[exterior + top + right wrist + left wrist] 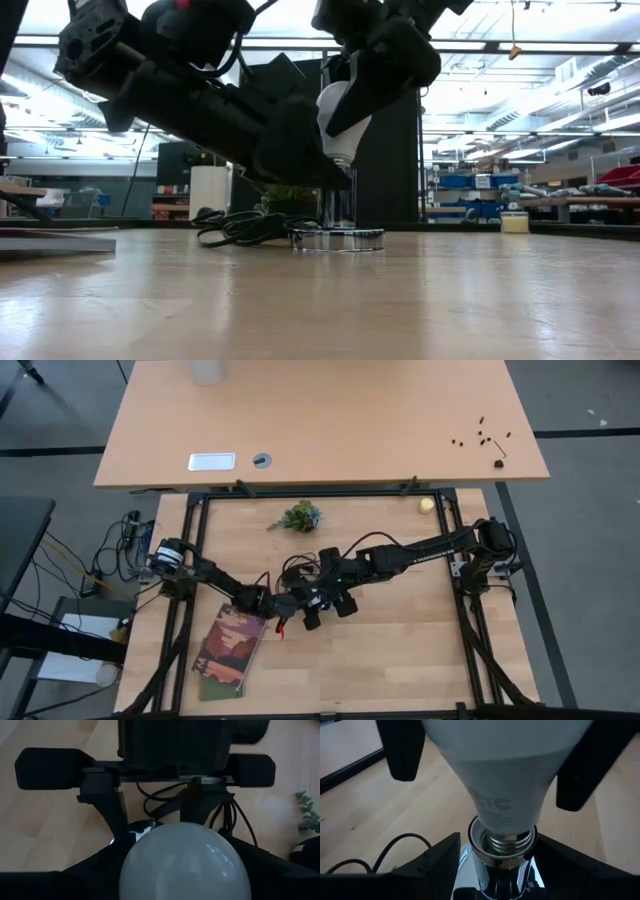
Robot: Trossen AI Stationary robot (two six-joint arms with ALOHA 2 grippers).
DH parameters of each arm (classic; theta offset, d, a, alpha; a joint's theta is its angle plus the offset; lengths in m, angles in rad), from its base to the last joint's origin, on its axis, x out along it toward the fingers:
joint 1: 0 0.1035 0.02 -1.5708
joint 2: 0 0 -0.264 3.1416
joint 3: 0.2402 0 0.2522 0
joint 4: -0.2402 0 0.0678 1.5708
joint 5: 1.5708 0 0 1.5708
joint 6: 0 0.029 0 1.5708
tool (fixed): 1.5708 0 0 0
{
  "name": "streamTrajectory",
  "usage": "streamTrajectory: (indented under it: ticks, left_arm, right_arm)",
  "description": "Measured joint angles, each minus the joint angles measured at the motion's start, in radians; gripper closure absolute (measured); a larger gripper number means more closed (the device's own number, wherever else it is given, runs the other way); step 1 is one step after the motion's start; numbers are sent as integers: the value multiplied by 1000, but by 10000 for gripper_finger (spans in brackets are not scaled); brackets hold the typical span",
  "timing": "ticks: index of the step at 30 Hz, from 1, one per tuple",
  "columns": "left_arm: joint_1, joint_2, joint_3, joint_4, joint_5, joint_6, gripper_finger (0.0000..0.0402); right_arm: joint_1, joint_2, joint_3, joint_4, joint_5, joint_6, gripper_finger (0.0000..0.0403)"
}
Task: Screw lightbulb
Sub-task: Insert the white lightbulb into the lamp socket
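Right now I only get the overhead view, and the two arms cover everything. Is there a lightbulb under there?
Observer: Yes. The low view shows a white lightbulb, base down, over a chrome socket.
Operator: Is it in yet?
Observer: Partly. In the left wrist view its threads sit in the collar, some showing above the rim.
Operator: Who holds what?
Observer: The right gripper clamps the lightbulb in its jaws; the left gripper is closing its jaws around the socket's stem.

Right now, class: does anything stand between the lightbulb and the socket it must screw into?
Nothing visible does. The lightbulb, gripped by the right gripper, already has its threaded base in the socket, which the left gripper is closing on.
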Motion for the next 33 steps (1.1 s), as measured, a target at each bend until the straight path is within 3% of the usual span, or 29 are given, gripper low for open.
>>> streamTrajectory:
  ticks: [17, 33]
  left_arm:
    - [9, 0, 0, -8, 35, -8, 205]
    - [8, -1, -1, -5, 46, -52, 208]
  right_arm:
    - [0, 41, 4, 3, 67, -51, 120]
    - [-1, 42, -2, -38, 25, -13, 120]
